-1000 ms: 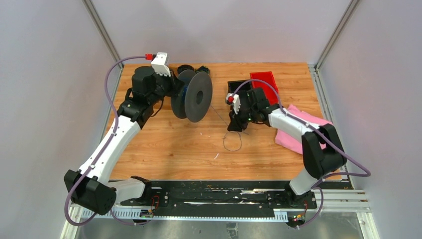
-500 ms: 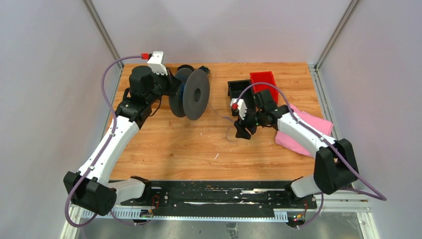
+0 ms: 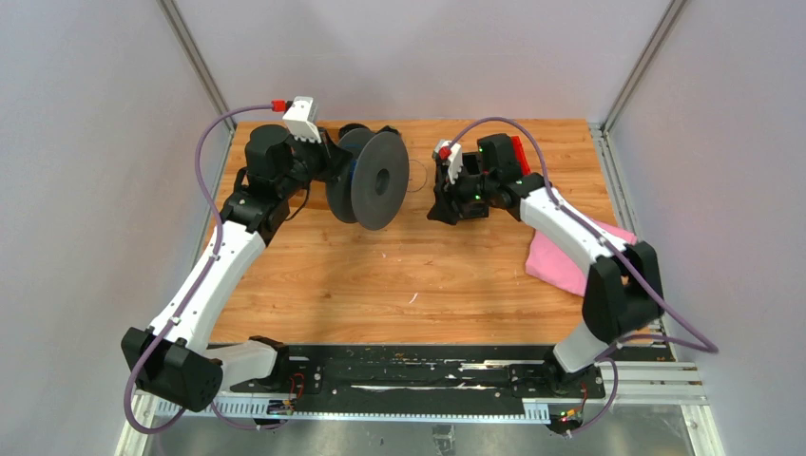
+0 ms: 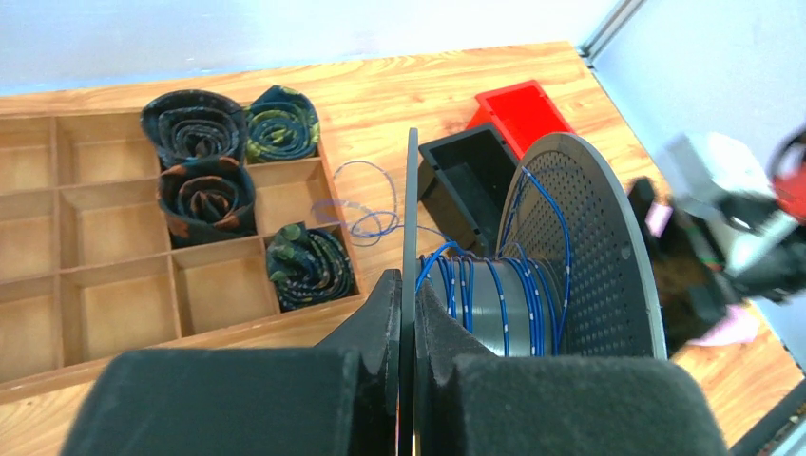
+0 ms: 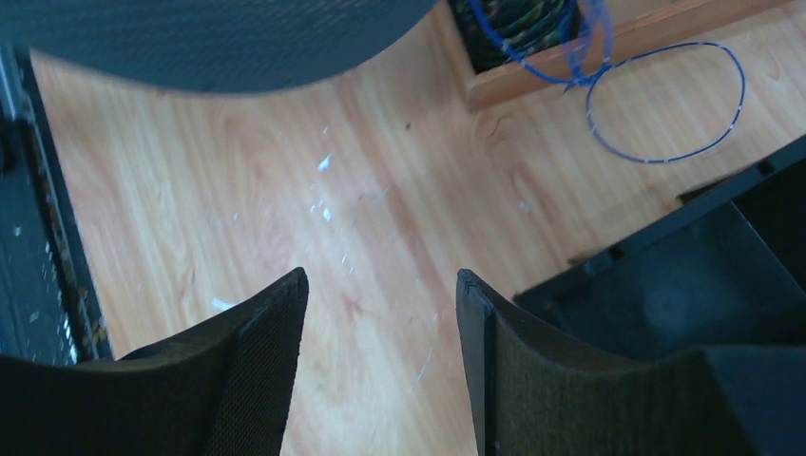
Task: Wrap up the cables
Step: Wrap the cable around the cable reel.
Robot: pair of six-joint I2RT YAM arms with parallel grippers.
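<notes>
The big grey spool (image 3: 378, 180) is held up in the air at the back left. My left gripper (image 4: 411, 285) is shut on its thin near flange (image 4: 412, 190); in the top view this gripper (image 3: 335, 171) sits just left of the spool. Thin dark blue cable (image 4: 494, 290) is wound loosely round the spool's core, and a loose loop of it (image 4: 366, 214) trails over the wooden tray. The same loop (image 5: 665, 104) lies on the table in the right wrist view. My right gripper (image 5: 380, 285) is open and empty above bare wood, right of the spool (image 3: 445, 207).
A wooden compartment tray (image 4: 114, 285) holds several rolled dark bundles (image 4: 195, 123). A black bin (image 4: 470, 176) and a red bin (image 4: 518, 104) stand to the right of the spool. A pink cloth (image 3: 561, 261) lies at the right under my right arm.
My right gripper has moved from the table's middle back and up to beside the spool. The cable loop that lay mid-table now lies at the back by the tray. The spool has hardly moved.
</notes>
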